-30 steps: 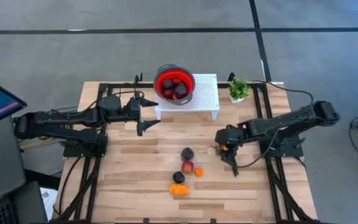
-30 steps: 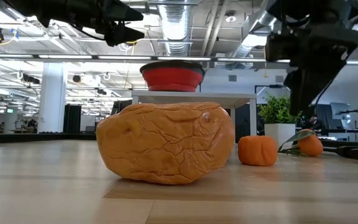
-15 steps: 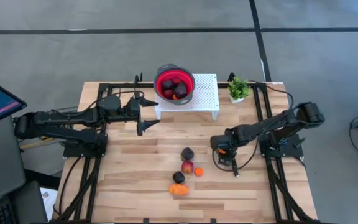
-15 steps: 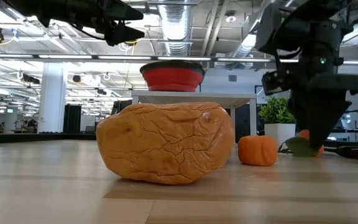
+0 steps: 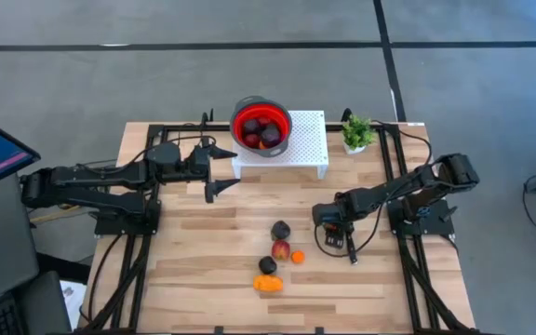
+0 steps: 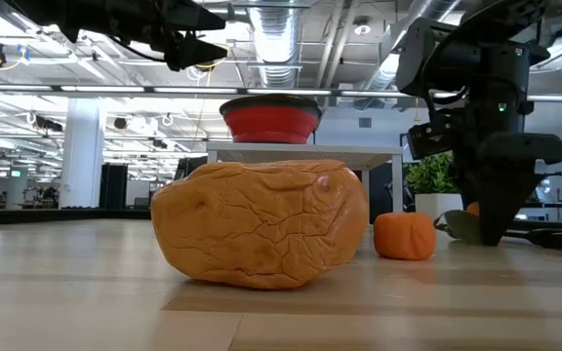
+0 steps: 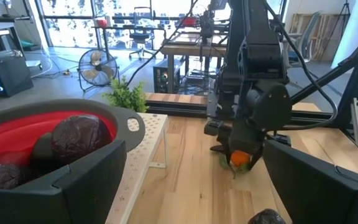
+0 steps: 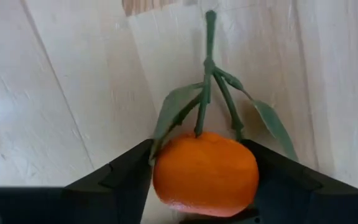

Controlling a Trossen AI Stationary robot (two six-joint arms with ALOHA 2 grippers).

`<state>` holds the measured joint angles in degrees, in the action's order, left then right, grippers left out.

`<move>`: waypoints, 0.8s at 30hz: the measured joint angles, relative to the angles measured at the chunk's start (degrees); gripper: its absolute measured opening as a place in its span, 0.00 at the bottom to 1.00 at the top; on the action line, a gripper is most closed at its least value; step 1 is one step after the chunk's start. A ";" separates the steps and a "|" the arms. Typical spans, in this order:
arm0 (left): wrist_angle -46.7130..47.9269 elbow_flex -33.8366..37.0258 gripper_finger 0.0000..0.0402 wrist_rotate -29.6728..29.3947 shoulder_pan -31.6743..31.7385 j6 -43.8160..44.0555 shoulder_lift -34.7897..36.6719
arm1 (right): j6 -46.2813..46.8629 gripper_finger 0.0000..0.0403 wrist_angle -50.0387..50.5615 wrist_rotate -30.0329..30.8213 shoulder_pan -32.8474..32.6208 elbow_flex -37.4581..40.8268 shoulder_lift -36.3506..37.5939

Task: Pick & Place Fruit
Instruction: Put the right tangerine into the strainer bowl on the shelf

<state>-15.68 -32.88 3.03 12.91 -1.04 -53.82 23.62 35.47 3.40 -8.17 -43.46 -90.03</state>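
A small orange (image 8: 205,172) with a green stem and leaves (image 8: 207,93) lies on the wooden table (image 5: 203,242) at the middle right. My right gripper (image 5: 333,228) stands over it, pointing down and shut on it. Left of it lie two dark plums (image 5: 281,230), a red-yellow ball (image 5: 281,249), another small orange (image 5: 298,257) and a larger orange piece (image 5: 268,283). My left gripper (image 5: 220,167) hovers open and level beside the red bowl (image 5: 236,126), which holds plums. My right gripper pinches the small orange between its two fingers (image 8: 126,171), one on each of its two opposite sides (image 8: 160,177). The fingers come from above, pointing down. The orange sits on the table, its stem and leaves lying flat beyond the fingers.
The red bowl stands on a white perforated rack (image 5: 307,140) at the far middle. A small green potted plant (image 5: 356,132) stands at the rack's right. A black cable (image 5: 366,240) loops in the air near my right gripper. Bare wood lies at the near left.
My right gripper has sunk toward the table and moved slightly left, coming down around the leafed orange, which has stayed where it lay.
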 joint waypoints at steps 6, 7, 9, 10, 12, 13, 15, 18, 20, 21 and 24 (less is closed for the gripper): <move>-0.38 0.00 0.93 -0.01 0.00 0.00 -0.01 | -0.20 0.43 -0.98 0.54 0.13 0.02 0.38; -0.42 0.00 0.93 0.00 0.00 0.00 0.00 | -0.20 0.41 -1.03 0.40 0.11 0.02 0.38; -0.58 0.00 0.93 0.00 0.00 0.00 0.00 | -0.20 0.40 -1.01 0.11 0.09 0.02 0.38; -0.78 0.00 0.93 0.00 0.00 0.00 -0.01 | -0.20 0.41 -1.02 0.12 0.11 0.02 0.38; -0.85 0.00 0.93 0.00 0.00 0.00 0.00 | -0.20 0.43 -0.97 0.11 0.16 0.02 0.38; -0.85 0.00 0.93 0.00 0.00 0.00 -0.02 | -0.20 0.44 -0.98 0.12 0.13 0.02 0.38; -1.03 0.00 0.93 0.00 0.00 0.00 -0.02 | -0.20 0.46 -0.95 0.09 0.11 0.02 0.38; -1.24 0.00 0.93 0.00 0.00 0.00 -0.02 | -0.20 0.45 -0.90 0.07 0.11 0.02 0.40; -1.27 0.00 0.93 0.00 0.00 0.01 -0.02 | -0.64 0.43 -0.91 0.07 0.11 0.02 0.40; -1.30 0.00 0.93 0.00 0.00 0.00 -0.02 | -1.14 0.42 -1.00 0.07 0.11 0.02 0.40; -1.35 0.00 0.93 0.00 0.00 0.00 -0.02 | -2.65 0.39 -1.78 0.02 0.47 -0.03 0.40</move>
<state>-17.04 -32.88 3.03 12.91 -1.04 -53.84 20.96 33.69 3.42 -7.70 -43.50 -89.62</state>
